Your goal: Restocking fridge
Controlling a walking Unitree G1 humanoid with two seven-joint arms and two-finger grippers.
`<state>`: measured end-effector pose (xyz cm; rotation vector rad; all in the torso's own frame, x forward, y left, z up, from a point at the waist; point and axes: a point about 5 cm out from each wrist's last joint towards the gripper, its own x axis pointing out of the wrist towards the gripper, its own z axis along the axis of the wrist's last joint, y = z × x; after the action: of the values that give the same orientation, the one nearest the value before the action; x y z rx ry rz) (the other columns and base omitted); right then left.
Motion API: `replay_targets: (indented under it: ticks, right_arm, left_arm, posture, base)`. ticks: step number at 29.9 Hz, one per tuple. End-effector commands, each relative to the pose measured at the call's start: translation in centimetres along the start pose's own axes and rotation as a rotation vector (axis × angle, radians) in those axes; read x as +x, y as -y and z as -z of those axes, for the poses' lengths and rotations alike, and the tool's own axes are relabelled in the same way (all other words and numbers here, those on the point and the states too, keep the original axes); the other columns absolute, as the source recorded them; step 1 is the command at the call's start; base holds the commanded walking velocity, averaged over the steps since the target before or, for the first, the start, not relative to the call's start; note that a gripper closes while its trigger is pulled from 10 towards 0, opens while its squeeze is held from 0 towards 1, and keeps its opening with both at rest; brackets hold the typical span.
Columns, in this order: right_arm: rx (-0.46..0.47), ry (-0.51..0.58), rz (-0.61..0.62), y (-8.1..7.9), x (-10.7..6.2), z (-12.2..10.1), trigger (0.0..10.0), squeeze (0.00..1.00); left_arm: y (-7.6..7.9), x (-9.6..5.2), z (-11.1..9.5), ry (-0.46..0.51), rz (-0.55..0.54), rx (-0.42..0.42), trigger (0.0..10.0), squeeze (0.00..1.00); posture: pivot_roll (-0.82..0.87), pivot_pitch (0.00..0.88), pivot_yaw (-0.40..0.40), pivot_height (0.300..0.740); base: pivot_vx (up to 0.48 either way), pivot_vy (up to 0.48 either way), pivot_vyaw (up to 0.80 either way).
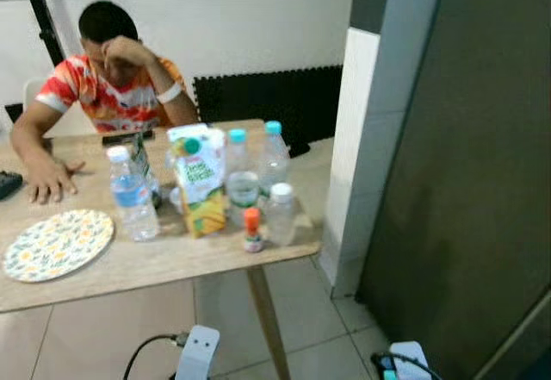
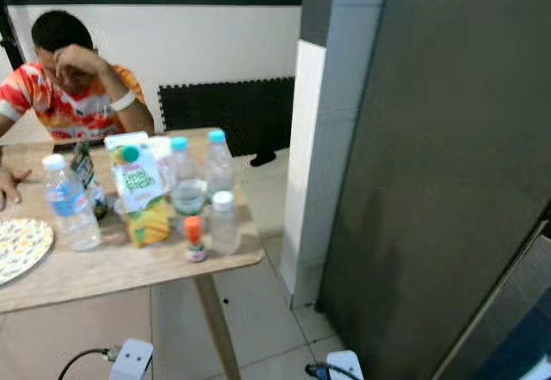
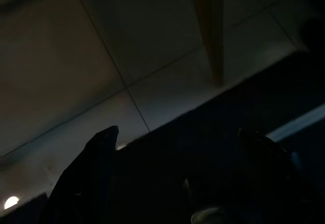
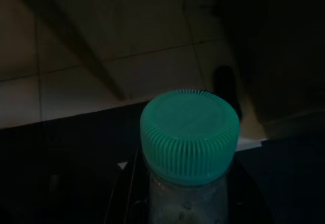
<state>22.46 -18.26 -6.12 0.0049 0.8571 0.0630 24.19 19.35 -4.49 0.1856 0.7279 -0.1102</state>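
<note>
In the right wrist view a clear bottle with a teal ribbed cap (image 4: pixel 189 137) stands between the dark fingers of my right gripper (image 4: pixel 188 188), which is shut on it low over the tiled floor. My left gripper (image 3: pixel 177 158) hangs in shade, fingers apart with nothing between them. The dark grey fridge door (image 1: pixel 465 182) rises on the right and looks closed. On the wooden table (image 1: pixel 155 264) stand a juice carton (image 1: pixel 200 182), several water bottles (image 1: pixel 132 195) and a small orange-capped bottle (image 1: pixel 251 230).
A person (image 1: pixel 112 78) sits behind the table, one hand flat on it. A patterned plate (image 1: pixel 58 242) lies at the table's near left. A white tiled pillar (image 1: pixel 357 156) stands between table and fridge. The table leg (image 1: pixel 267 311) slants down to the floor.
</note>
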Motion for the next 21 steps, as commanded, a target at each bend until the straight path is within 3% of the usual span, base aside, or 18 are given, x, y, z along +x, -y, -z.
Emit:
replay_targets:
  ticks: [1, 17, 21]
  right_arm:
    - [0.001, 0.005, -0.005, -0.23, 0.05, -0.11, 10.0, 0.00]
    - [-0.003, 0.006, -0.004, -0.22, 0.03, -0.09, 10.0, 0.00]
    - [-0.003, 0.010, -0.007, -0.27, 0.05, -0.18, 10.0, 0.00]
  left_arm:
    - [0.11, -0.04, 0.33, -0.014, 0.007, 0.002, 10.0, 0.00]
    - [0.40, -0.01, 0.28, -0.011, 0.015, 0.012, 10.0, 0.00]
    - [0.33, -0.05, 0.37, -0.015, 0.013, 0.006, 10.0, 0.00]
  posture:
    - [-0.03, 0.058, 0.009, 0.740]
    - [-0.03, 0.062, 0.008, 0.740]
    - [-0.03, 0.062, 0.010, 0.740]
  base:
    - [0.000, -0.322, 0.00]
    - [0.000, -0.316, 0.00]
    - [0.000, 0.000, 0.00]
